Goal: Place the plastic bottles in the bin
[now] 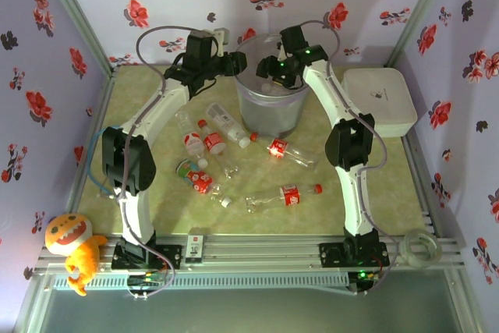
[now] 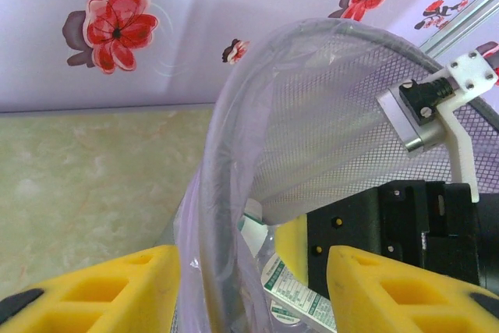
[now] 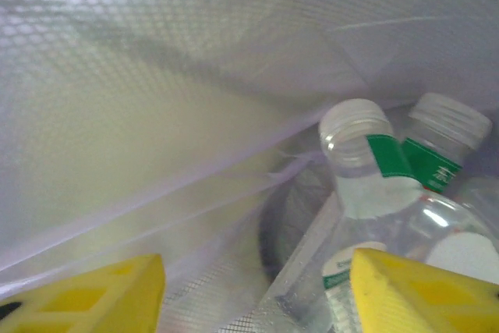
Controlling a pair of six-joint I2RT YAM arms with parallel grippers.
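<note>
1. I am seeing the left gripper [image 2: 251, 263] part open, and the rim of the big translucent grey-lilac round plastic bin [image 1: 269, 111] is passing between its fingers, unclamped.
2. The right gripper [image 3: 257, 271] is hanging inside the bin, fingers apart, holding nothing.
3. Clear plastic bottles with green labels [image 3: 366, 177] are lying in the bin, and red-labelled bottles [image 1: 290, 195] are lying outside it, toward the arm bases.

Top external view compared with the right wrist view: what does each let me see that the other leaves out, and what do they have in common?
From above: the wide scene, with several plastic bottles lying on the table, a white box at the right and an orange toy at the near-left corner.
From the right wrist: a close look inside the bin, where white-capped, green-labelled bottles lie, framed by yellow fingers standing apart.
Shared: the bin and the right gripper reaching into it.
</note>
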